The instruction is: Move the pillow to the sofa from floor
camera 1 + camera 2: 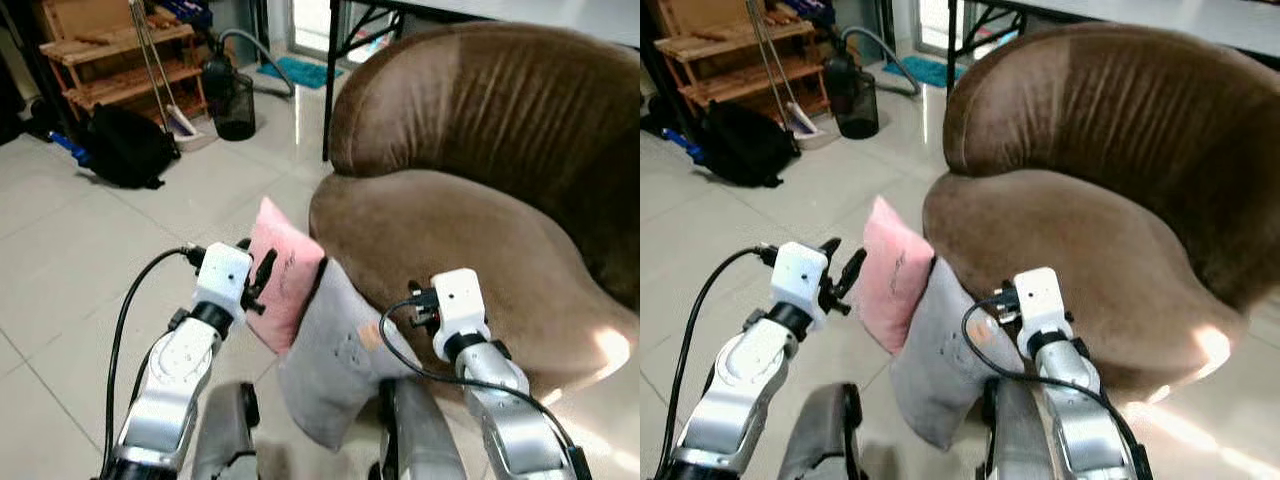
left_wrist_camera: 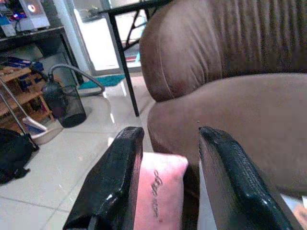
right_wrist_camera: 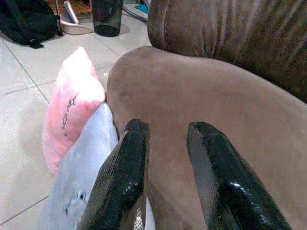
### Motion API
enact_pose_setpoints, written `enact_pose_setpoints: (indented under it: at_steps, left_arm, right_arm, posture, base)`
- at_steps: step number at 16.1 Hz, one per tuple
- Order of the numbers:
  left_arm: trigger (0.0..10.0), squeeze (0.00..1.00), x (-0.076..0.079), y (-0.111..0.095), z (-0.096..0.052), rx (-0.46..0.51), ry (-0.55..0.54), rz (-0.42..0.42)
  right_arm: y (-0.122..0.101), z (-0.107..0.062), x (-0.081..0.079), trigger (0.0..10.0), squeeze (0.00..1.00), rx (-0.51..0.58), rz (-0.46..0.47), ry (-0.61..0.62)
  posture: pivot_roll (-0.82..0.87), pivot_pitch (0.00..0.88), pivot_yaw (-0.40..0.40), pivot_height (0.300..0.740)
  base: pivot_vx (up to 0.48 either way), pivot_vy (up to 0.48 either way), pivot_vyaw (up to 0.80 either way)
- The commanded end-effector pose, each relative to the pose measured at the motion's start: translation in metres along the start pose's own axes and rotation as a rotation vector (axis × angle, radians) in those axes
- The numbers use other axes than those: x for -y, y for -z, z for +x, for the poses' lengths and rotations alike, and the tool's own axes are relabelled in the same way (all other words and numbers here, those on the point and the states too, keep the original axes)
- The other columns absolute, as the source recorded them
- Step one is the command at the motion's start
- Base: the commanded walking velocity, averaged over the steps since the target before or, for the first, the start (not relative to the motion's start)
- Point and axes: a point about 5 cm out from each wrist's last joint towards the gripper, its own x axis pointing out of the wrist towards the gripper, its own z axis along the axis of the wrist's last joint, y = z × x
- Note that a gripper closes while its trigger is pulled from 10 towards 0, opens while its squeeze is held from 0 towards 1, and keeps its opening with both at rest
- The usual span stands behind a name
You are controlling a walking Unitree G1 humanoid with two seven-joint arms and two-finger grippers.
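Pillows on floor, propped against sofa — not yet lifted

A pink pillow (image 1: 283, 285) and a grey pillow (image 1: 335, 360) are leaned upright on the floor (image 1: 80, 270) against the brown sofa (image 1: 450, 250). The left hand (image 1: 258, 281) is held beside the pink one, fingers parted, empty; the right hand (image 3: 163, 177) likewise beside the grey one. Risk — soft fabric may be pinched thinly and slip.
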Motion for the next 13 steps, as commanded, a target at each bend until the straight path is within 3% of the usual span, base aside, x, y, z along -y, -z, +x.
enact_pose_setpoints:
  at_steps: [1,7,8,11,13]
  left_arm:
    - [10.0,0.0,-0.003,0.001,-0.001,-0.005,-0.007,0.007]
    - [10.0,0.0,-0.007,0.012,-0.016,-0.065,0.004,0.064]
    - [10.0,0.0,-0.007,0.014,-0.019,-0.071,0.01,0.073]
    - [10.0,0.0,-0.004,0.011,-0.031,-0.066,0.069,0.074]
    - [10.0,0.0,-0.001,0.002,-0.038,-0.044,0.137,0.073]
  right_arm:
    - [-0.001,0.002,-0.001,10.0,0.0,0.005,-0.006,-0.009]
    - [0.01,0.011,-0.016,10.0,0.0,-0.025,0.03,-0.106]
    - [0.012,0.016,-0.018,10.0,1.0,-0.028,0.039,-0.112]
    - [0.017,0.045,-0.021,10.0,1.0,-0.043,0.084,-0.107]
    - [0.023,0.05,-0.019,10.0,1.0,-0.058,0.109,-0.1]
  posture:
    - [-0.03,0.029,-0.01,0.53]
    - [-0.03,0.075,-0.009,0.53]
    - [-0.02,0.089,-0.008,0.53]
    - [0.01,0.156,0.001,0.53]
    - [0.06,0.199,0.008,0.53]
  base:
    - [0.0,0.0,0.0]
    - [0.0,0.0,0.0]
    - [0.0,0.0,0.0]
    - [0.0,0.0,0.0]
    - [0.0,0.0,0.0]
